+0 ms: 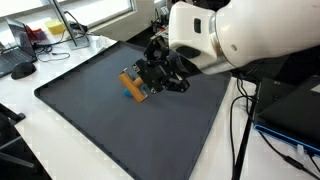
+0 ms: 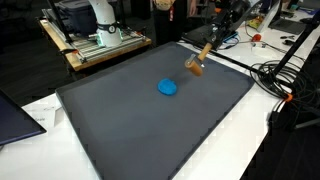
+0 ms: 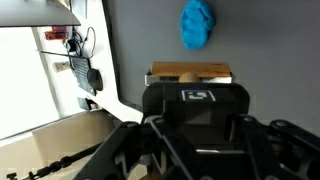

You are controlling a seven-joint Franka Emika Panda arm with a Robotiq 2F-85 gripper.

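Over the mat (image 2: 120, 120), near its edge, my gripper (image 1: 152, 80) is holding the wooden roller (image 1: 133, 86); can't tell its opening. 1 blue lump (image 2: 168, 87) lies mid-mat, apart.

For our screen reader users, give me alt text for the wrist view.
The robot's black hand fills the foreground, holding a wooden object above a dark grey mat, a blue lump lying farther ahead.
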